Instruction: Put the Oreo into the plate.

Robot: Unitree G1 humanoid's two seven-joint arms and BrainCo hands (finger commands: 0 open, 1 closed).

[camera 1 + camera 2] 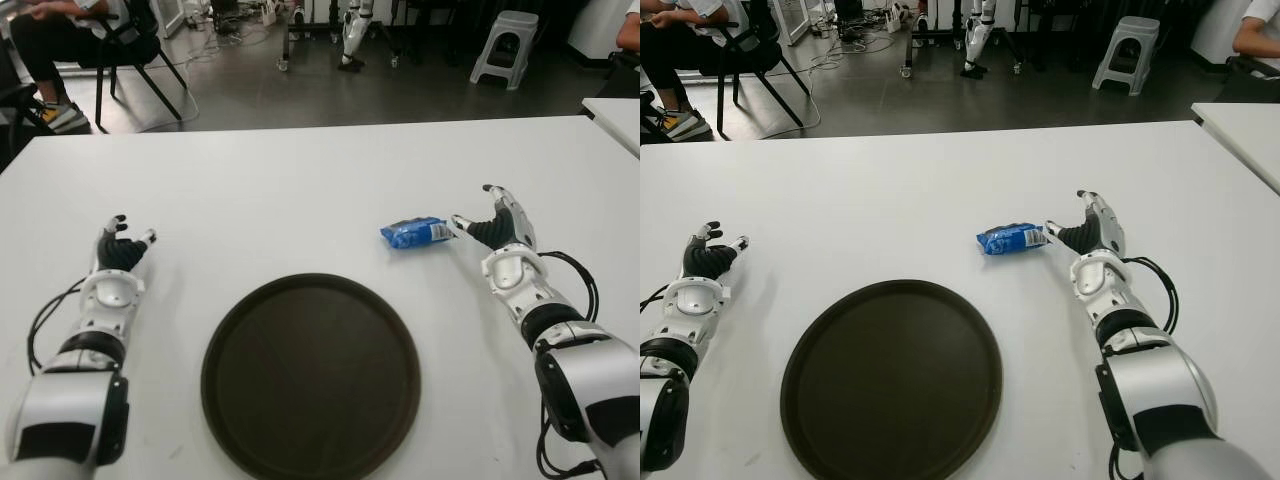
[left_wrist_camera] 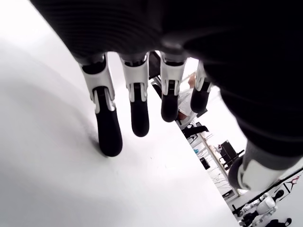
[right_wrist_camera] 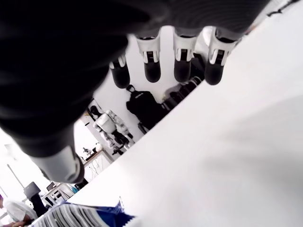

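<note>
White surface; dark round plate near its front edge. Right hand — fingers spread, holding nothing — just right of the blue Oreo pack, beyond the plate's right side. Left hand — relaxed, empty — left of the plate.

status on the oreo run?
Right hand open, thumb at the Oreo pack, no grasp. Left hand open, idle left of the plate. Pack on the table beyond the plate's right rim. Path clear.
</note>
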